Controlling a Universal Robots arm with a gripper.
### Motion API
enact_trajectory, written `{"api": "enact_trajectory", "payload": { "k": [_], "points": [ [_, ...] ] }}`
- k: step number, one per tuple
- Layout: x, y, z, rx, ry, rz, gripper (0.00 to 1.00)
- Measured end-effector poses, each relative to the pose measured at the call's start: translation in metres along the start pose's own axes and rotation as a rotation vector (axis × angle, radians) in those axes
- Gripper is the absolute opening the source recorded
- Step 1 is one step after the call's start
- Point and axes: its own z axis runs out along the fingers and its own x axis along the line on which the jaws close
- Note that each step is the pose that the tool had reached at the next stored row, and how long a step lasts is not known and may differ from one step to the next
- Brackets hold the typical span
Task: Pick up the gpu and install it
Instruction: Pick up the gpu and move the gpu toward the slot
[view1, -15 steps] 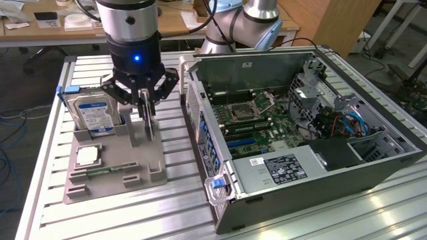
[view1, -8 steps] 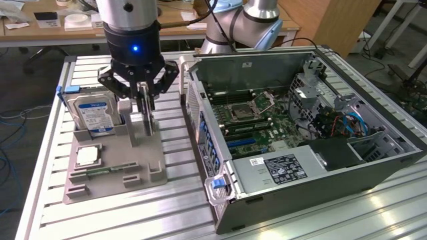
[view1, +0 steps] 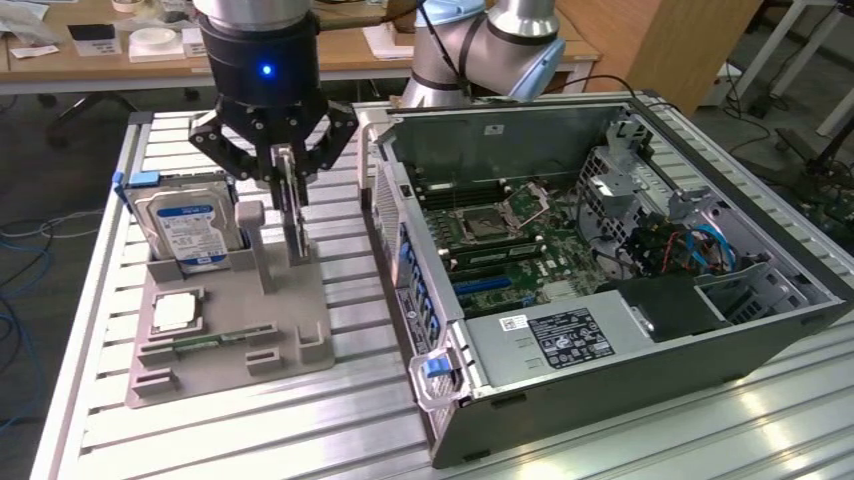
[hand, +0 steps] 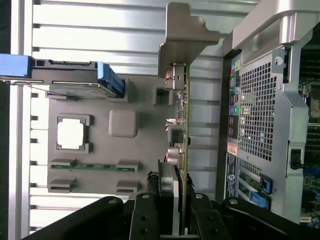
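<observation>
The gpu (view1: 292, 215) stands on edge over the grey parts holder (view1: 234, 365), at the exterior view's left of the open computer case (view1: 601, 250). My gripper (view1: 288, 185) comes down from above with its black fingers closed on the card's two faces. In the wrist view the gpu (hand: 183, 130) runs edge-on away from the gripper (hand: 172, 222), green board to one side, components on the other, and its silver end bracket (hand: 184, 40) at the far end. I cannot tell whether the card's lower edge still rests in the holder.
On the holder sit a hard drive (view1: 187, 225) with a blue-white label, a processor (view1: 174, 312) and a memory stick (view1: 214, 340). The case lies on its side on a slatted aluminium table (view1: 267, 430), motherboard (view1: 501, 235) exposed. Desks stand behind.
</observation>
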Motion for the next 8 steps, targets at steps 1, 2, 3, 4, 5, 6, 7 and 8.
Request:
{"api": "enact_trajectory", "payload": {
  "k": [1, 2, 3, 4, 5, 6, 7, 8],
  "points": [
    [0.0000, 0.0001, -0.0022, 0.0000, -0.0001, 0.000, 0.28],
    [-0.0001, 0.0002, -0.0041, 0.0001, 0.0000, 0.000, 0.28],
    [-0.0001, 0.0002, -0.0054, 0.0000, 0.0000, 0.000, 0.28],
    [-0.0001, 0.0003, -0.0062, 0.0000, 0.0000, 0.000, 0.28],
    [-0.0002, 0.0003, -0.0061, 0.0016, -0.0002, 0.000, 0.28],
    [-0.0002, 0.0003, -0.0063, 0.0079, 0.0002, 0.000, 0.28],
    [-0.0002, 0.0002, -0.0064, 0.0128, 0.0003, 0.000, 0.28],
    [-0.0002, 0.0002, -0.0070, 0.0134, 0.0005, 0.000, 0.28]
  ]
}}
